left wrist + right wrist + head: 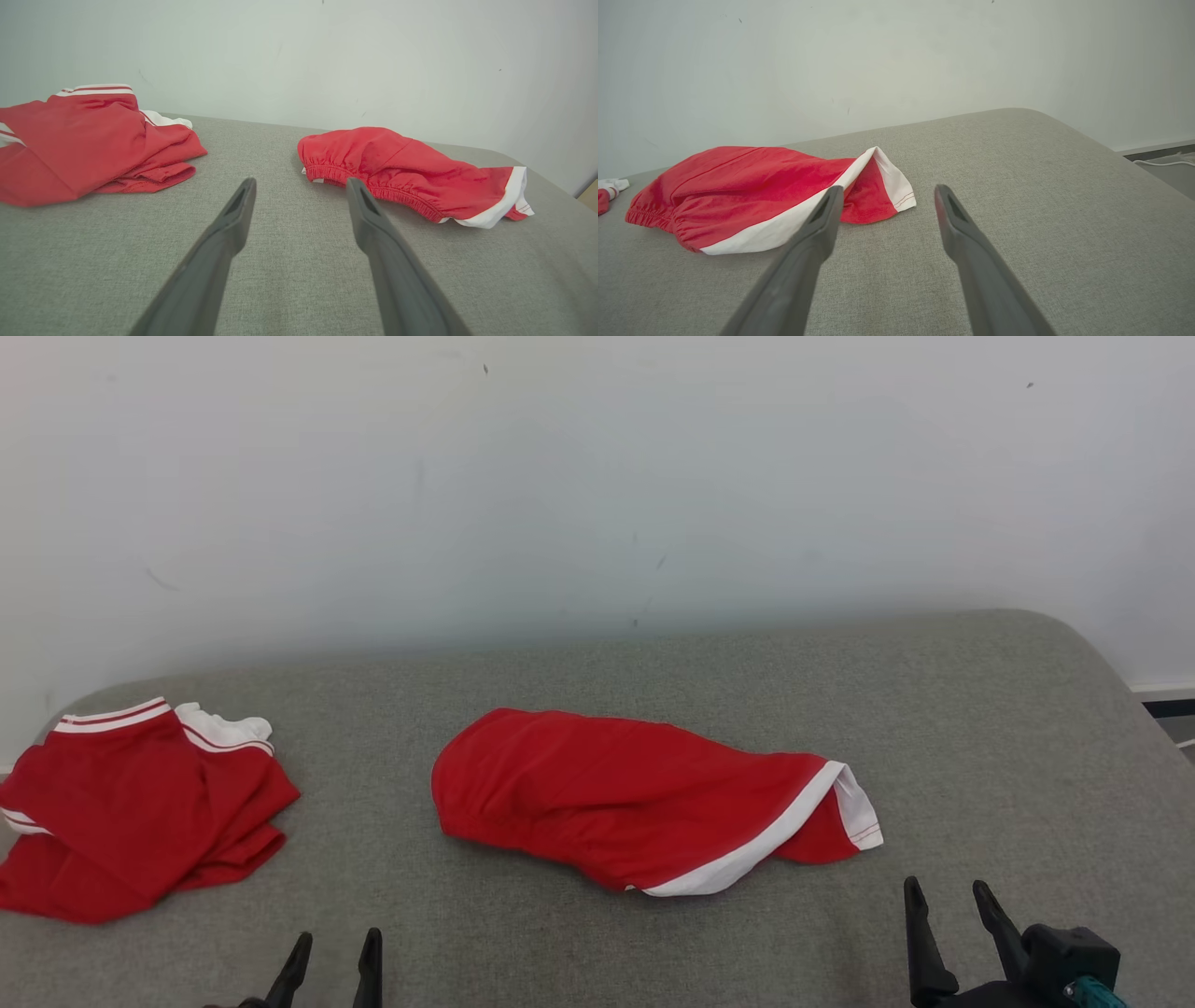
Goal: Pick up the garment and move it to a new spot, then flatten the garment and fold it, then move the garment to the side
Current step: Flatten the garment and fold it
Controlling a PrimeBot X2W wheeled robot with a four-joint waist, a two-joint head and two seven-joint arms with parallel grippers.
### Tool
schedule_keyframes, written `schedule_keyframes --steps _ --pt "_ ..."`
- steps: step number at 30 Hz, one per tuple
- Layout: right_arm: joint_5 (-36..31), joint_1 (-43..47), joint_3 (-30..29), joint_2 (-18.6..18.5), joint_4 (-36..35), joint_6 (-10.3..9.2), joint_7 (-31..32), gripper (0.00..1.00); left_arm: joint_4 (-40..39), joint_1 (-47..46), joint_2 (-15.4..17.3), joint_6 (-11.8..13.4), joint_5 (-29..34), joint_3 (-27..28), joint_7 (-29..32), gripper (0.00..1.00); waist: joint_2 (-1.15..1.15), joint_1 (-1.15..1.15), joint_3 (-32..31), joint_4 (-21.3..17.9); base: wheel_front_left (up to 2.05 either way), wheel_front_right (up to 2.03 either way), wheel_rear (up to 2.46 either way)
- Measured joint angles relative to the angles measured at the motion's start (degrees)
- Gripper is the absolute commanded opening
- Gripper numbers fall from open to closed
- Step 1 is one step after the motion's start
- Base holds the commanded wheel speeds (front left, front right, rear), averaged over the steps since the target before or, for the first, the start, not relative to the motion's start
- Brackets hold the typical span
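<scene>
A crumpled red garment point(616, 793) with a white stripe and an elastic waistband lies in the middle of the grey padded surface point(980, 747); it also shows as the red garment point(402, 170) in the left wrist view and the red garment point(752, 196) in the right wrist view. My left gripper point(338, 941) stands open at the lower left, nearer to me than the cloth, empty, as the left gripper point(301, 184) shows. My right gripper point(946, 889) is open at the lower right, just short of the garment's white-hemmed end, and the right gripper point(885, 191) holds nothing.
A second red piece of clothing with white trim point(131, 803) lies bunched at the surface's far left edge. A pale wall point(597, 476) rises right behind the surface. The surface's rounded right corner drops to the floor, where a white cable point(1164, 162) lies.
</scene>
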Motion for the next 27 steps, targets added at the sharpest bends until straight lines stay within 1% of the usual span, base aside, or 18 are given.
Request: schedule_keyframes --steps 8,11,14,16,18,23,24,26,27 --pt "-0.1 -0.7 0.7 -0.6 0.6 0.44 0.3 1.0 -0.2 0.0 -0.7 0.0 0.4 -1.6 0.9 1.0 0.0 0.0 0.5 -0.4 0.0 0.0 0.0" --pt "-0.4 -0.8 1.1 -1.1 0.9 0.89 1.1 1.0 0.0 -0.3 -1.0 -0.2 0.7 -3.0 1.7 1.0 0.0 0.01 0.9 -0.4 0.0 0.0 0.0" --pt "-0.6 -1.3 1.9 -1.7 1.6 1.35 2.4 1.0 1.2 -1.6 -2.0 -1.7 1.0 -5.3 3.3 1.0 0.0 0.01 1.6 -0.5 0.0 0.0 0.0" --pt "-0.7 -2.2 2.5 -2.0 2.2 1.7 3.4 1.0 2.1 -3.4 -2.7 -2.2 1.2 -6.5 4.4 1.0 0.0 0.01 2.1 -0.6 0.0 0.0 0.0" --pt "-1.0 -3.2 3.0 -2.4 2.8 2.37 4.7 1.0 3.3 -5.7 -3.9 -3.2 1.9 -7.9 5.9 1.0 0.0 0.01 2.7 -0.8 0.0 0.0 0.0" --pt "-1.2 -6.1 3.2 -4.3 4.1 3.11 7.7 1.0 7.2 -11.8 -7.0 -6.0 2.5 -11.5 10.3 1.0 0.01 0.01 4.8 -1.1 0.0 0.0 0.0" --pt "-1.2 -6.9 3.2 -4.6 4.5 3.44 8.3 1.0 7.9 -12.8 -7.5 -6.3 2.5 -12.2 11.2 1.0 0.01 0.01 5.3 -1.1 0.0 0.0 0.0" --pt "-1.2 -8.4 3.1 -4.8 4.8 3.44 9.4 1.0 9.4 -14.7 -8.7 -7.2 2.6 -12.9 12.7 1.0 0.01 0.01 6.3 -1.2 0.0 0.0 0.0" --pt "-1.2 -9.2 3.0 -4.8 5.1 3.44 10.0 1.0 10.1 -15.7 -9.1 -7.3 2.6 -13.2 13.4 1.0 0.01 0.01 6.9 -1.2 0.0 0.0 0.0"
